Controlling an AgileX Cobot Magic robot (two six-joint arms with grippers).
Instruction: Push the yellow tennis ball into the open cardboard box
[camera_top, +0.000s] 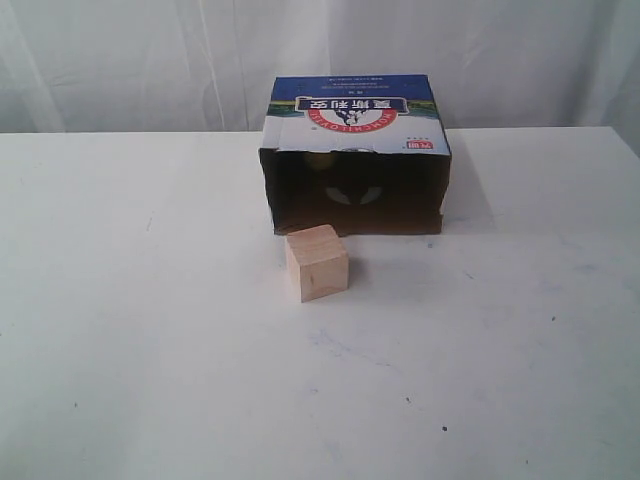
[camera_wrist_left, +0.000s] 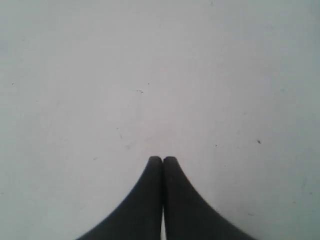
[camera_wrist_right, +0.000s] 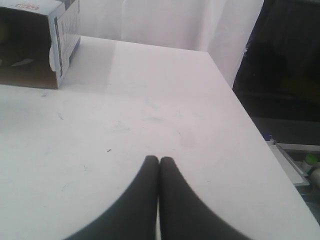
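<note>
The open cardboard box (camera_top: 355, 112) lies at the back middle of the white table, its blue-and-white printed side up and its dark opening facing the front. The yellow tennis ball does not show plainly in any view; the box's inside is too dark to make out. In the right wrist view one corner of the box (camera_wrist_right: 64, 30) is visible, well away from my right gripper (camera_wrist_right: 159, 159). That gripper is shut with nothing in it. My left gripper (camera_wrist_left: 162, 159) is also shut, empty, over bare table. Neither gripper appears in the exterior view.
A pale wooden cube (camera_top: 317, 262) stands just in front of the box's opening, toward its left side. The table's right edge (camera_wrist_right: 240, 110) runs beside my right gripper, with dark space and clutter beyond. A white curtain hangs behind the table.
</note>
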